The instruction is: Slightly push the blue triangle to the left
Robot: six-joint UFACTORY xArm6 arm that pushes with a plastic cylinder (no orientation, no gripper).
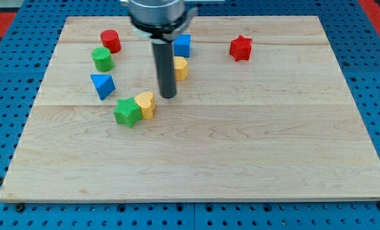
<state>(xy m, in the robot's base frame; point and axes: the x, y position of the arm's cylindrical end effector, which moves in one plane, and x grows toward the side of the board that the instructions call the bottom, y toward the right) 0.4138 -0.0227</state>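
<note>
The blue triangle lies on the wooden board at the view's left, below the green cylinder. My tip rests on the board well to the right of the blue triangle, apart from it. The tip stands just right of the yellow heart and below the other yellow block. The rod rises from the tip to the view's top.
A red cylinder sits above the green cylinder. A green star touches the yellow heart's left side. A blue cube sits beside the rod. A red star lies at the upper right. The board rests on a blue pegboard.
</note>
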